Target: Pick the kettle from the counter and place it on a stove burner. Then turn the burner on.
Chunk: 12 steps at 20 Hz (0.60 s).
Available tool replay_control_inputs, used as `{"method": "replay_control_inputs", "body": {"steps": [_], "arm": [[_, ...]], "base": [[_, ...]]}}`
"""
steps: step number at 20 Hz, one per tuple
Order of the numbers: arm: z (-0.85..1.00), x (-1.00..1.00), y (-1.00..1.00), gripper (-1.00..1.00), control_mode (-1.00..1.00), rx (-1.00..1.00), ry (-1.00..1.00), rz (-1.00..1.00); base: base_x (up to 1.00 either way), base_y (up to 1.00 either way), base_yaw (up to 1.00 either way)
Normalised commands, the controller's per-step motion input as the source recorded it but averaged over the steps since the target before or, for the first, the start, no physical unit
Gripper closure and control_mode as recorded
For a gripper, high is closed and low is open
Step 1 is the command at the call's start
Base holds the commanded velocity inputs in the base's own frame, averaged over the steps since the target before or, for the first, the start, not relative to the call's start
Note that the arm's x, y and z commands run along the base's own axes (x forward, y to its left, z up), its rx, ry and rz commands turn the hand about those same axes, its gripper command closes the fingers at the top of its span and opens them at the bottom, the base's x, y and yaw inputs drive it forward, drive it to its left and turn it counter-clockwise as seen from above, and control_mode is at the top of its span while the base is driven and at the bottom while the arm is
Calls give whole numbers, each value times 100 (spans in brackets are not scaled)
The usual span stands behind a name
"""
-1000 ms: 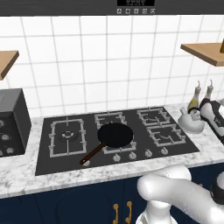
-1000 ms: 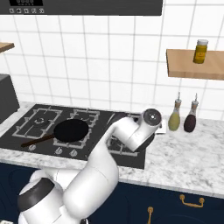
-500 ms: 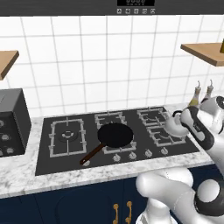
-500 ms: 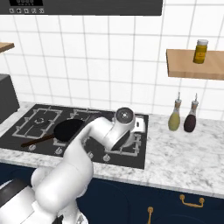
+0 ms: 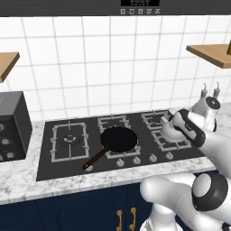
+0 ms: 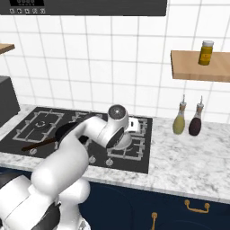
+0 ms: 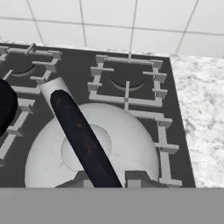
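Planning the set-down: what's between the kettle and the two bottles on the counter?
In the right base view, past the kettle come the stove's right-hand grates, then bare marble counter up to the bottles.

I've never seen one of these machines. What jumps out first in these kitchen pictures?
The big white arm reaches over the black stove, its fingers shut on the dark handle of a pale kettle above the right-hand burners. A black pan sits at the stove's middle, and two slim bottles stand on the marble counter to the right.
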Motion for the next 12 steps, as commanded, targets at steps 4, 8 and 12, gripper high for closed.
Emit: {"method": "replay_control_inputs", "body": {"steps": [4, 8, 12], "arm": [[-9, 13, 0, 100, -100, -4, 1, 0], [-8, 3, -7, 100, -100, -2, 0, 0], [-9, 10, -19, 100, -100, 0, 0, 0]], "base": [[0, 0, 0], [0, 0, 0], [0, 0, 0]]}}
